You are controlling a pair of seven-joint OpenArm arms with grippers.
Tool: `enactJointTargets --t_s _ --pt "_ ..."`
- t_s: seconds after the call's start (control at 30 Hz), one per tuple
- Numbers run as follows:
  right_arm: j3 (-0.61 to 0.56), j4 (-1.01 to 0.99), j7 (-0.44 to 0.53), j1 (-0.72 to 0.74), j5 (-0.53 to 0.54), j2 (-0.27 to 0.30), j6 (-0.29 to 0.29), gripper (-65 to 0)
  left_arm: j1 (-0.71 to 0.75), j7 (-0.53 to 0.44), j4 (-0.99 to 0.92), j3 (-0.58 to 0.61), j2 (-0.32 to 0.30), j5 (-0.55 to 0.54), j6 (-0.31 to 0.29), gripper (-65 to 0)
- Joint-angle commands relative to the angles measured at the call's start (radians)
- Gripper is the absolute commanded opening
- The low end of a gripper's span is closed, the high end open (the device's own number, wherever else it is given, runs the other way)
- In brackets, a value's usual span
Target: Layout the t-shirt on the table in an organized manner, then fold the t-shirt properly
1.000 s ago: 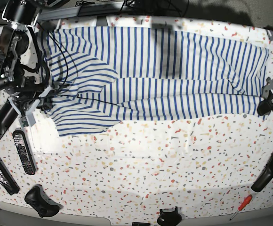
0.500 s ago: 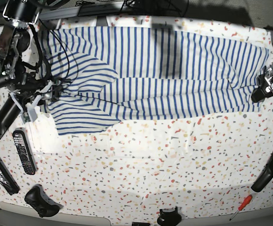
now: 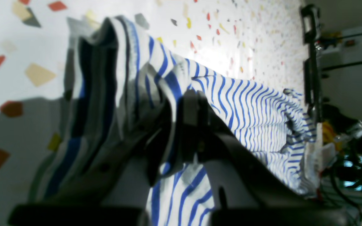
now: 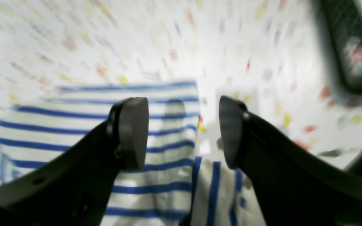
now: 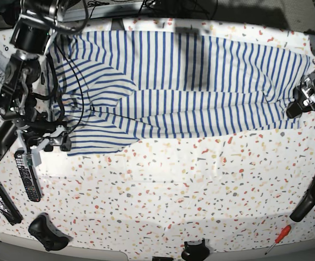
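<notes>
Two arms bracket my soft white blue-striped t-shirt (image 5: 184, 87), stretched left-to-right across the far speckled terrazzo table (image 5: 174, 190); left gripper (image 5: 304, 102) pinches its right end, right gripper (image 5: 46, 145) gapes empty beside its left corner.

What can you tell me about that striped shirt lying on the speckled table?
The white cloth t-shirt with thin blue stripes lies spread wide along the far part of the white speckled terrazzo-look table, rumpled, one sleeve folded over. The left pincer is shut on one edge; the right pincer hangs open above the opposite edge.
</notes>
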Motion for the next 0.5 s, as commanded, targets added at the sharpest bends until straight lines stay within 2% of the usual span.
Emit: enactJointTargets --t_s 0.0,0.13,0.47 --pt "0.003 -0.023 0.027 0.055 0.005 0.013 0.006 -30.8 -0.010 -0.009 0.016 -0.008 -0.025 -0.031 -0.012 -65.0" --pt "0.003 -0.143 0.044 0.126 -0.011 0.012 0.006 -30.8 -0.010 -0.009 0.016 -0.008 -0.024 -0.031 -0.012 -65.0" --pt "0.003 -0.214 0.135 0.147 -0.060 0.008 0.006 -30.8 -0.010 -0.010 0.016 -0.008 -0.024 -0.031 -0.012 -65.0"
